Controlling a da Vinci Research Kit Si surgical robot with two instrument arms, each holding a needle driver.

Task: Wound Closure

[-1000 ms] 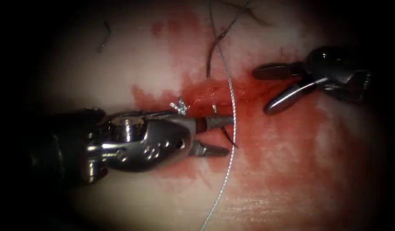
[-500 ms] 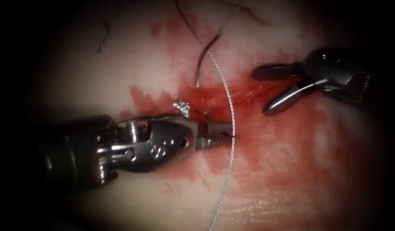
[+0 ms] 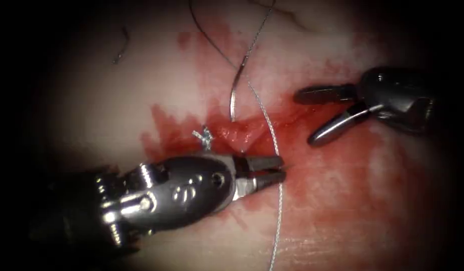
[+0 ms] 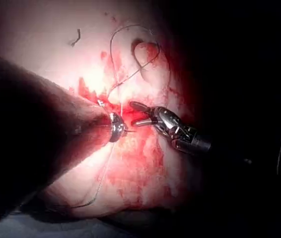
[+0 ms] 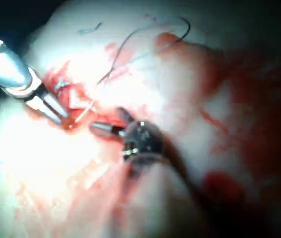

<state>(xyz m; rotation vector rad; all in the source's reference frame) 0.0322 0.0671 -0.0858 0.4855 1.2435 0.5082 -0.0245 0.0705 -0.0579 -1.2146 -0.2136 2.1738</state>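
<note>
Here the left tool (image 3: 277, 170) is clenched on the needle (image 3: 235, 95) tip, its body passing through the tissue under the cut (image 3: 242, 133); the right tool (image 3: 305, 118) gapes, released, holding nothing.

The left claw (image 3: 278, 170) lies below the cut (image 3: 242, 131); the right claw (image 3: 312, 116) lies at its right end.

1. Stray cut end of thread (image 3: 122, 44): short, dark, bent, lying loose on pale tissue (image 3: 156, 75), well apart from the red patch. It also shows in the left wrist view (image 4: 76, 37).
2. Red fluid (image 3: 332, 170): a wide smear across the tissue, darkest in the middle and thinning to streaks at the edges.
3. Grey surface (image 4: 56, 229) under the tissue edge, seen in the left wrist view.
</note>
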